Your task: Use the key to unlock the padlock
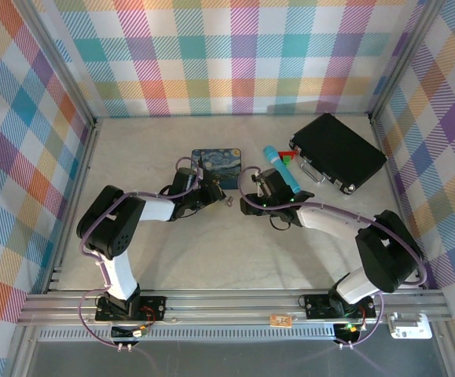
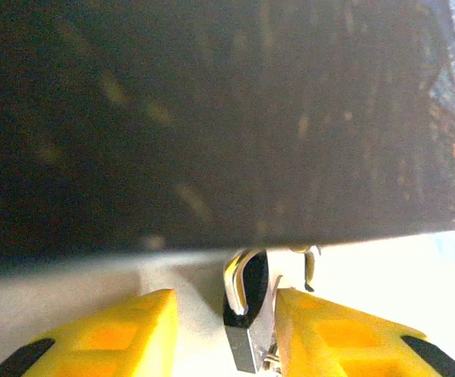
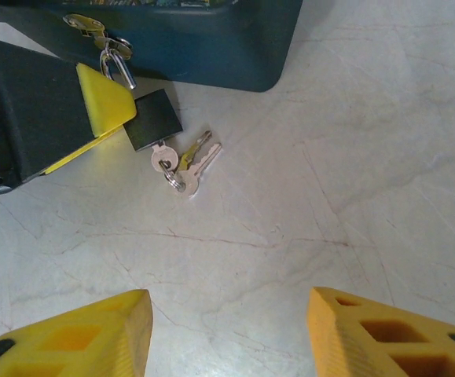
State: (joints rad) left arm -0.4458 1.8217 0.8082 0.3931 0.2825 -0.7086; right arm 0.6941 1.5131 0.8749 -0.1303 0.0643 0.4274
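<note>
While both arms meet over the surface [image 1: 211, 259] in the top view, the left gripper [image 1: 212, 193] sits at the 6 o'clock edge of the blue tin [image 1: 215, 167]. The right gripper [image 1: 245, 206] is just beside it toward 4 o'clock.

From the left wrist, its fingers [image 2: 345, 338] stand released astride the padlock [image 2: 245, 318], one touching the body and the other apart.

From the right wrist, its fingers [image 3: 93, 330] are spread and empty. The padlock hangs from the tin's hasp [image 3: 93, 27] at their 11 o'clock, its long axis running 11 to 5. The key [image 3: 163, 159] is apparently seated in its base. The right arm looks better placed to pinch that key head.
</note>
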